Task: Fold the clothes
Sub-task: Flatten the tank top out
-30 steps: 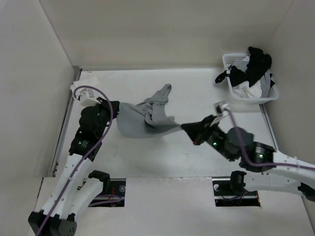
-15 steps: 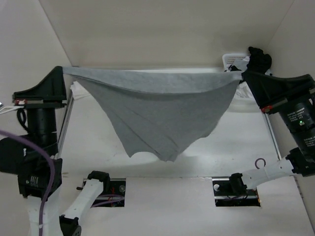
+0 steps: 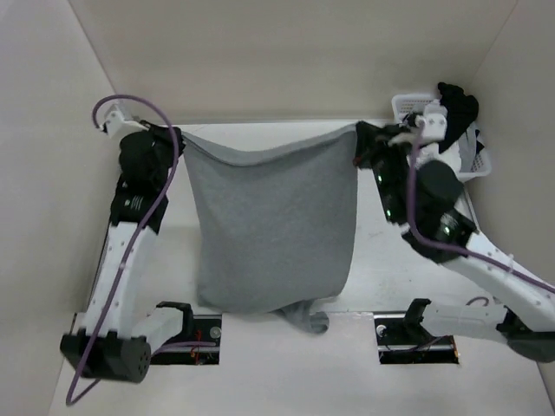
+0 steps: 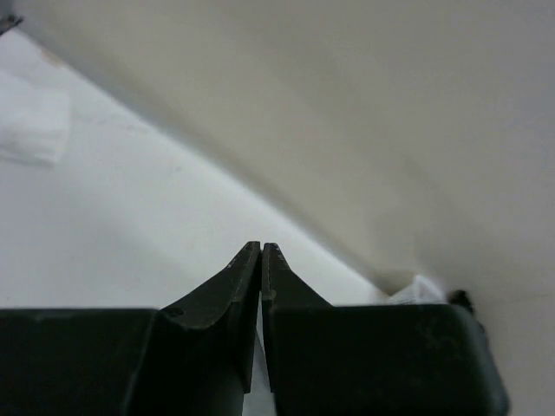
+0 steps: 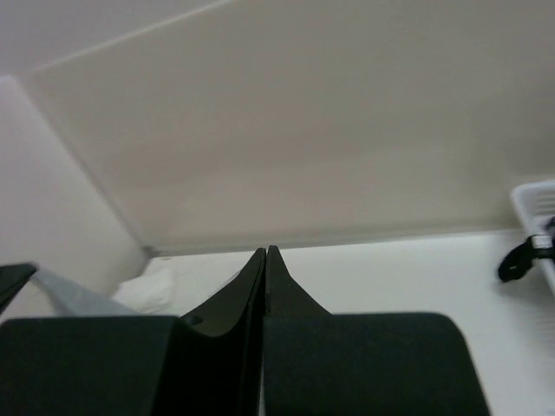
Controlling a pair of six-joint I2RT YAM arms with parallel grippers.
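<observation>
- Left gripper point(image 3: 176, 137) is clenched on one top corner of the T-shirt point(image 3: 273, 217). It is raised above the table point(image 3: 390, 260) at about 10 o'clock in the overhead view.
- Right gripper point(image 3: 360, 140) is clenched on the opposite top corner, at about 2 o'clock and somewhat higher than the left.
- Between the two grips the shirt's top edge sags in a shallow curve.
- Below that edge the light grey fabric hangs as a broad, nearly rectangular sheet with only soft vertical creases.
- At 6 o'clock the shirt's lower end reaches the near edge of the table, and a small part of it lies crumpled there.
- From the left wrist, the dark fingers point(image 4: 221, 299) are pressed together tip to tip. Whether fabric lies between them cannot be told from this view.
- A white cloth point(image 4: 30, 130) lies on the table at 10 o'clock in that view, close to the wall point(image 4: 364, 130).
- From the right wrist, the fingers point(image 5: 234, 299) likewise meet at their tips. A strip of the grey shirt shows at 8 o'clock, running off toward the other arm.
- A white basket point(image 3: 406, 106) stands in the far corner of the table at about 1 o'clock overhead, just behind the right gripper.
- The basket holds a heap of garments point(image 3: 455, 108) in black, white and grey, and some of them spill over its rim.
</observation>
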